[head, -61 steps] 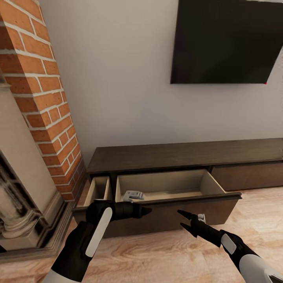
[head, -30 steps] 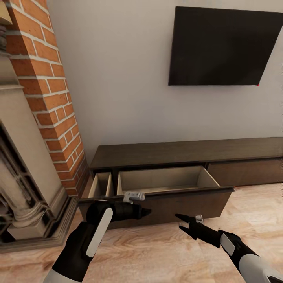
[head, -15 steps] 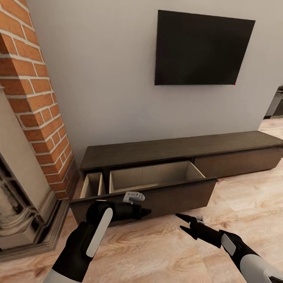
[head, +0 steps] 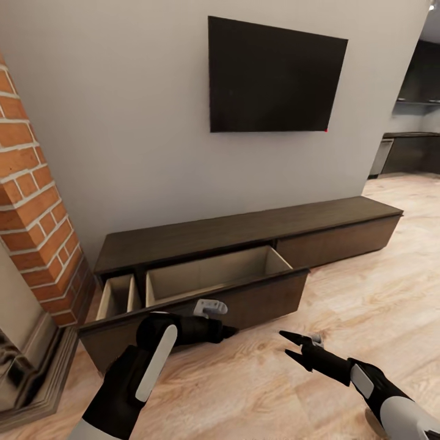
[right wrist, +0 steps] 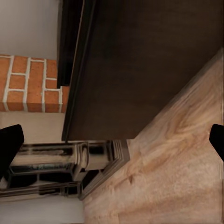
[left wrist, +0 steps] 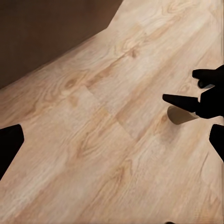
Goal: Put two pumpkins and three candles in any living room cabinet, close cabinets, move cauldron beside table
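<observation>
The long, low, dark brown cabinet [head: 244, 229] stands against the grey wall. Its wide drawer [head: 208, 272] is pulled out, and the part of its pale inside that I can see is bare. A narrow drawer [head: 116, 296] to its left is pulled out too, while the right-hand drawer front [head: 336, 241] is flush. My left gripper [head: 229, 332] hovers open just in front of the wide drawer's front panel. My right gripper [head: 284, 343] is open above the floor, a little further right. A candle stands on the floor by my right gripper; the pumpkins, other candles and cauldron are out of view.
A brick fireplace [head: 30, 232] with a stone surround rises at the left, close to the cabinet's end. A black TV [head: 275, 76] hangs on the wall above. Light wooden floor [head: 366, 305] stretches right toward a dark kitchen area [head: 415, 146].
The whole view has drawn back and swung right, so the cabinet and fireplace sit further left and more of the cabinet's right end shows. Both arms hold the same pose, grippers still open.
</observation>
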Motion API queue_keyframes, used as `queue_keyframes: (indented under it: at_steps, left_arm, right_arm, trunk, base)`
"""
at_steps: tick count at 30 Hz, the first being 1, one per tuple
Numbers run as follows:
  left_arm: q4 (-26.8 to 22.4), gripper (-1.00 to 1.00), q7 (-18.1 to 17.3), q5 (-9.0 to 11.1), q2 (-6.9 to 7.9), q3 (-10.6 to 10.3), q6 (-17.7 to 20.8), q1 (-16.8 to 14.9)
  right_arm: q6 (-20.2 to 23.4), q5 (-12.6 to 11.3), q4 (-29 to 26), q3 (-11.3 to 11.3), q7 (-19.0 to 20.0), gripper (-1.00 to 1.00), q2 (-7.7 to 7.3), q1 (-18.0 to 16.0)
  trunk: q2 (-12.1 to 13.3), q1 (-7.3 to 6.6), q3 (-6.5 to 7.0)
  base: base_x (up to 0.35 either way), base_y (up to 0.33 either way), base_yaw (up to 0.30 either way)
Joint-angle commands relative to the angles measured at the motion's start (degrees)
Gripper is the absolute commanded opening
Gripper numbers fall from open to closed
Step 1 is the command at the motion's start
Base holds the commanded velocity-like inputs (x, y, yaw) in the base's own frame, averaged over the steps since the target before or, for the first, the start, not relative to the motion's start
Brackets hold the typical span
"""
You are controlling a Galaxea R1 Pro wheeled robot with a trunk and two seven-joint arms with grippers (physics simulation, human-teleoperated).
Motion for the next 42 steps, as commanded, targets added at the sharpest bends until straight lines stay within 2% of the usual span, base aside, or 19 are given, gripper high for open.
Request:
queue_keyframes:
  at_steps: [1, 9, 15, 20, 34, 42]
  left_arm:
    - [0.0, 1.00, -0.6, -0.6, -0.02, 0.0, 0.2, 0.0]
    - [0.0, 1.00, -0.6, -0.6, -0.02, -0.2, 0.2, -0.1]
    - [0.0, 1.00, -0.7, -0.6, -0.01, -0.2, 0.2, 0.0]
    - [0.0, 1.00, -0.7, -0.6, 0.01, -0.2, 0.2, 0.0]
    - [0.0, 1.00, -0.7, -0.6, 0.00, -1.2, 0.2, 0.0]
    - [0.0, 1.00, -0.7, -0.6, 0.05, -1.2, 0.2, 0.0]
  right_arm:
    - [0.4, -0.2, 0.0, -0.1, 0.2, 1.00, -0.16, 0.1]
    - [0.2, -0.3, 0.0, -0.2, 0.4, 1.00, -0.62, 0.4]
    - [0.0, -0.4, 0.0, -0.3, 0.4, 1.00, -1.99, 1.0]
    - [0.0, -0.5, 0.0, -0.4, 0.4, 1.00, -2.53, 1.6]
    - [0.0, -0.6, -0.1, -0.4, 0.5, 1.00, -2.65, 1.8]
    - [0.0, -0.7, 0.0, -0.4, 0.5, 1.00, -2.67, 1.8]
  trunk:
    - [0.0, -0.01, -0.05]
    - [0.0, -0.01, 0.09]
    - [0.0, -0.01, 0.23]
    - [0.0, -0.01, 0.35]
    - [0.0, -0.01, 0.37]
    - [0.0, -0.01, 0.38]
  base:
    - [0.000, 0.000, -0.274]
    - [0.000, 0.000, -0.274]
    - [0.000, 0.000, -0.274]
    - [0.000, 0.000, -0.247]
    - [0.000, 0.000, -0.024]
    - [0.000, 0.000, -0.205]
